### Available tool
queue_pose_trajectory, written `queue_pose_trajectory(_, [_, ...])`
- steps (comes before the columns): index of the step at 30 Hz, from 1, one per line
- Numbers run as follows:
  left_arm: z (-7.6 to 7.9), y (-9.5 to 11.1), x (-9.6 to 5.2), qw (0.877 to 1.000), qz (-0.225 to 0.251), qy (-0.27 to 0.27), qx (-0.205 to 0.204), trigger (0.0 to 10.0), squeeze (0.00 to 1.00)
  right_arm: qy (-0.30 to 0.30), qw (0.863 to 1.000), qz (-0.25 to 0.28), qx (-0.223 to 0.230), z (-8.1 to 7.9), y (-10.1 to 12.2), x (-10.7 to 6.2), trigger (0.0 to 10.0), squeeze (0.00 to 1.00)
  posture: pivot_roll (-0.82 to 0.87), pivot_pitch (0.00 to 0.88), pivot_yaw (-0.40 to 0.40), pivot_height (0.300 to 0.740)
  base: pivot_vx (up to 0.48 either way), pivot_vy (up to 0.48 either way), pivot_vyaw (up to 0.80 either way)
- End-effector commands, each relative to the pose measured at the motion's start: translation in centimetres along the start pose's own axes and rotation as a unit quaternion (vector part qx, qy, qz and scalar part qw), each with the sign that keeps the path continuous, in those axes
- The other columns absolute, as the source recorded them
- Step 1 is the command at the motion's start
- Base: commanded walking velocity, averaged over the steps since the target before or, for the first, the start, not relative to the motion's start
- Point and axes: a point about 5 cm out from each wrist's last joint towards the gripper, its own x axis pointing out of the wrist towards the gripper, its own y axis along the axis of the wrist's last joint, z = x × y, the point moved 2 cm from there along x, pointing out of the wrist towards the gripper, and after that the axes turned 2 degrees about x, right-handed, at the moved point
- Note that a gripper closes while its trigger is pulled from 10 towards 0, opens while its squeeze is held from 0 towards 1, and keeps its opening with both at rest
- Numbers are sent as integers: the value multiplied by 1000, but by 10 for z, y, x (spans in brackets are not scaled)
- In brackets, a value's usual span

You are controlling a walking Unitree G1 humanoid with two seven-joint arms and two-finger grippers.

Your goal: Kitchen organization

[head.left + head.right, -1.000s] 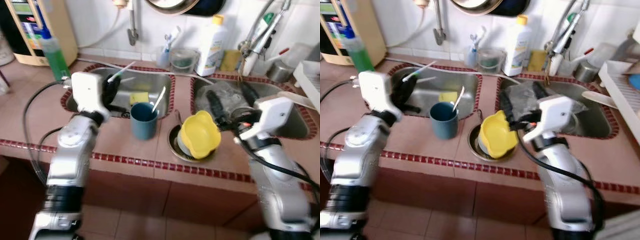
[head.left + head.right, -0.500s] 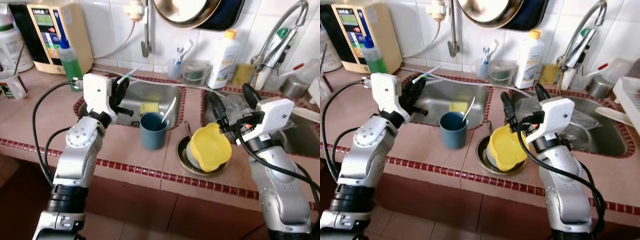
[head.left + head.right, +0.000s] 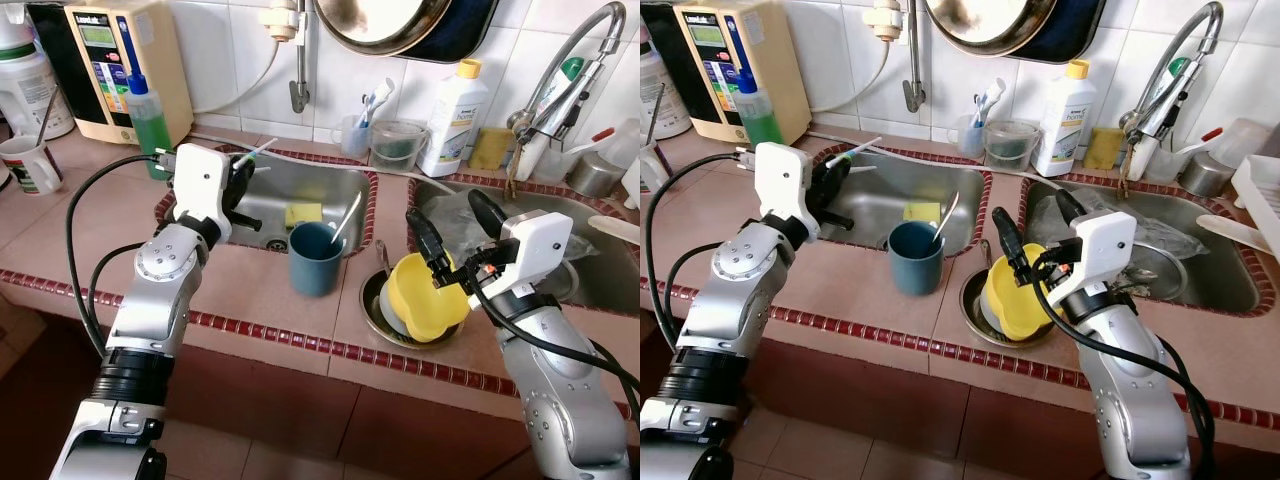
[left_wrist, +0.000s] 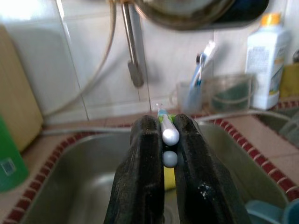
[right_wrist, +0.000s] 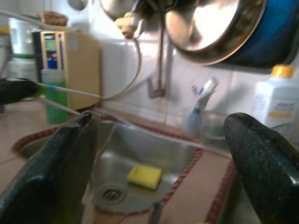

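Pink tiles with a dark red border cover the kitchen surface [image 3: 250,285], which has two steel sinks set into it. Over the edge of the left steel sink [image 3: 320,190], the left end effector [image 3: 243,172] is squeezed tight on a thin white toothbrush with a green band [image 3: 252,155]; in the left wrist view the toothbrush [image 4: 168,131] sits pinched between the two black fingers [image 4: 142,158]. A yellow sponge [image 3: 303,213] lies in that sink. A dark blue cup [image 3: 314,258] with a white stick leaning in it stands on the surface in front of the left sink. Just beside the cup, a yellow plastic bowl [image 3: 425,297] rests tilted in a round metal dish [image 3: 375,305]. The right end effector [image 3: 458,232] hangs just above the bowl, fingers spread wide, holding nothing. A white bottle with a yellow cap [image 3: 451,118] stands by the wall near a clear cup of toothbrushes [image 3: 358,128].
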Motion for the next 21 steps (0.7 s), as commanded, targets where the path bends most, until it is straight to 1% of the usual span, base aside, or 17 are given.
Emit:
queue_pose_trajectory(1, [5,3,9,1000,-4,-19,-2,10000,0,12,1000,4,2,-3,7,-2,10000,0,-116,0,20,740,0,0,0])
queue_pose_trajectory(3, [8,3,14,1000,-5,-26,-10,10000,0,14,1000,3,8,-4,8,-4,10000,0,-126,0,23,740,0,0,0])
queue_pose_trajectory(4, [9,3,18,999,-9,-31,-20,10000,0,15,1000,2,10,-4,9,-5,10000,0,-136,0,28,740,0,0,0])
queue_pose_trajectory(5, [9,3,18,999,-9,-31,-20,10000,0,15,1000,2,10,-4,9,-5,10000,0,-136,0,28,740,0,0,0])
queue_pose_trajectory(6, [10,3,23,999,-13,-41,-29,10000,0,16,1000,0,12,-5,11,-7,10000,0,-146,0,33,740,0,0,0])
queue_pose_trajectory(10, [11,10,29,998,-2,-60,-28,10000,0,10,1000,-1,6,-3,14,-12,10000,0,-156,0,41,740,0,0,0])
queue_pose_trajectory(13, [9,13,31,998,3,-60,-27,10000,0,8,1000,2,3,-3,15,-12,10000,0,-153,0,53,740,0,0,0])
queue_pose_trajectory(14, [8,16,32,998,13,-59,-27,10000,0,6,1000,10,-4,-3,17,-11,10000,0,-151,0,59,740,0,0,0])
queue_pose_trajectory(15, [7,25,32,997,35,-57,-27,10000,0,-1,999,34,-18,-2,23,-10,10000,0,-151,0,59,740,0,0,0])
queue_pose_trajectory(19, [5,39,30,996,75,-36,-23,10000,0,-29,998,61,-12,2,29,-7,10000,0,-123,0,60,740,0,0,0])
queue_pose_trajectory(21, [7,45,27,994,99,-32,-35,10000,0,-36,997,66,-8,3,30,-6,10000,0,-105,0,48,740,0,0,0])
